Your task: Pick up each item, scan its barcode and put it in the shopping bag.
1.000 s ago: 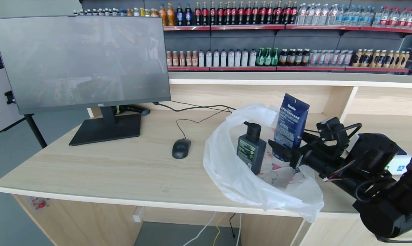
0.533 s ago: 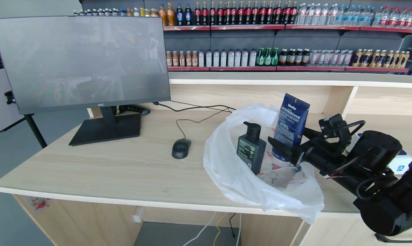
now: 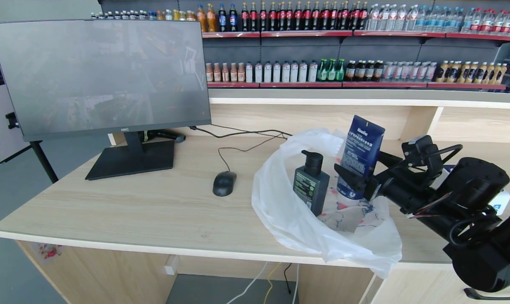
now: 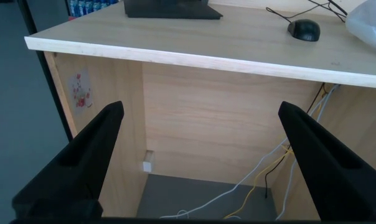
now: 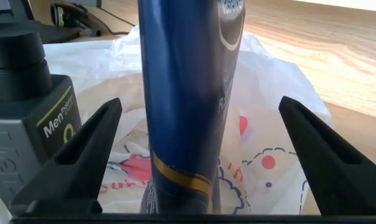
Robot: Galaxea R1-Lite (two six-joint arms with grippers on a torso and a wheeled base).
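Tabletop [image 3: 153,207] shopping bag [image 3: 280,211] holds blue tube [image 3: 361,147] between wide-open right jaws, apparently released for bagging; left jaws open, empty.

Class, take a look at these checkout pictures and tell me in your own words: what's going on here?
The robot is bagging shop items at a wooden counter. Its right gripper sits with fingers open on either side of a blue tube, which stands in the white shopping bag beside a dark pump bottle. The fingers do not touch the tube. The left gripper hangs open in front of the counter, below its top, holding nothing.
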